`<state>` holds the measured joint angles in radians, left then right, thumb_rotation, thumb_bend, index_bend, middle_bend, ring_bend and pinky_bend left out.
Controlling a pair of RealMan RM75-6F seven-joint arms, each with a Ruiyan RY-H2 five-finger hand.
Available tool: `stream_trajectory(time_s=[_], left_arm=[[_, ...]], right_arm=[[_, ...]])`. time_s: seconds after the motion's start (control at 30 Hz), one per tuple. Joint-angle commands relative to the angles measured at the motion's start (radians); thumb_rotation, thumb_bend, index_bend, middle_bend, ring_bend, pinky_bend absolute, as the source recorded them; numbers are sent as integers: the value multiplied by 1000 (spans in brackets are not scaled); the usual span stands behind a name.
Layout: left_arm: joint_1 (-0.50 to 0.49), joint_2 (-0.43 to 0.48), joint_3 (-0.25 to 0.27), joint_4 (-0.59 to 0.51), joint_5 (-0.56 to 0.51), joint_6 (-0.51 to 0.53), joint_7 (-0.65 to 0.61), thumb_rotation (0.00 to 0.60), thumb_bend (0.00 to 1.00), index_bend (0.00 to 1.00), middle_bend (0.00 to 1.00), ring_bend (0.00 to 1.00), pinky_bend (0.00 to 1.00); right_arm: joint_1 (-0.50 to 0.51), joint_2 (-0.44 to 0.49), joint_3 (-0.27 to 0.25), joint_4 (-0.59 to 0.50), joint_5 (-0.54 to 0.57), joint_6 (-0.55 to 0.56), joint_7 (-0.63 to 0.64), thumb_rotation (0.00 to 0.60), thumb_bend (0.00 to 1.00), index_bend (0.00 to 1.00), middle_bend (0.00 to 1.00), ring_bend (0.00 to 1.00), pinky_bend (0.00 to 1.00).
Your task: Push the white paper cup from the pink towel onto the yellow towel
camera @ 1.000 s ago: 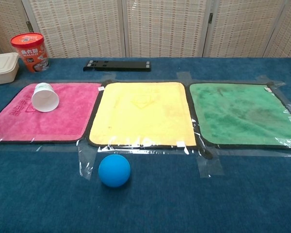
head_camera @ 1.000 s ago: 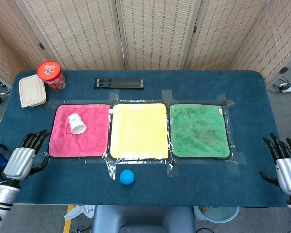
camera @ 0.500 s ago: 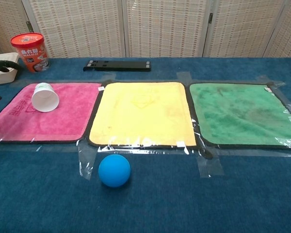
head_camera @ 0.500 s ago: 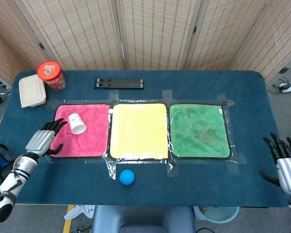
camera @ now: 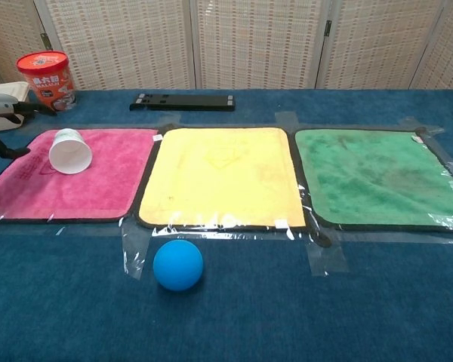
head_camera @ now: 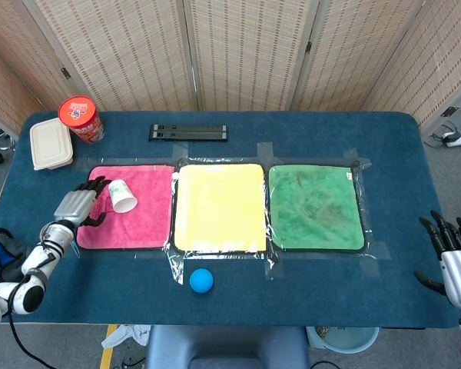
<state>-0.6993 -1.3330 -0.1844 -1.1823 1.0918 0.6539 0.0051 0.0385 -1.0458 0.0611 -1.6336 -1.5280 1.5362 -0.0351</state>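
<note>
The white paper cup (head_camera: 122, 195) (camera: 69, 151) lies on its side on the pink towel (head_camera: 138, 223) (camera: 75, 188). To its right lies the yellow towel (head_camera: 219, 206) (camera: 223, 177). My left hand (head_camera: 80, 206) (camera: 4, 121) hovers over the pink towel's left edge, just left of the cup, fingers spread and holding nothing. A small gap shows between its fingertips and the cup. My right hand (head_camera: 453, 261) stays open at the table's right front edge, far from the towels; the chest view does not show it.
A green towel (head_camera: 315, 206) lies right of the yellow one. A blue ball (head_camera: 201, 280) (camera: 177, 265) sits in front of the yellow towel. A red tub (head_camera: 81, 118), a beige lunch box (head_camera: 50, 144) and a black bar (head_camera: 188, 133) stand along the back.
My left hand has come forward and rightward from the table's front left edge to the pink towel, close beside the cup. The cup and right hand have not moved.
</note>
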Motion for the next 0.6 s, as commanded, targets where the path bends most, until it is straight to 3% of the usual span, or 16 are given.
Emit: stream_trajectory(time_s=[0.03,0.33,0.6], left_arm=[[-34,-68,20,118,18,12,57,600,495,0,0,7,134],[-77,-170,50,336,121,30,41,600,484,0,0,0,59],[-119,-255,78,487,196,29,39,600,389,0,0,0,3]], right_arm=[[-1,2,0,-1,-2,2,0,600,142,92,63,136,37],[-4,9,-2,-14,-6,6,-2,600,142,92,63,135,37],[-7,15,-3,-27,-6,7,-4,600,142,92,65,141,37]])
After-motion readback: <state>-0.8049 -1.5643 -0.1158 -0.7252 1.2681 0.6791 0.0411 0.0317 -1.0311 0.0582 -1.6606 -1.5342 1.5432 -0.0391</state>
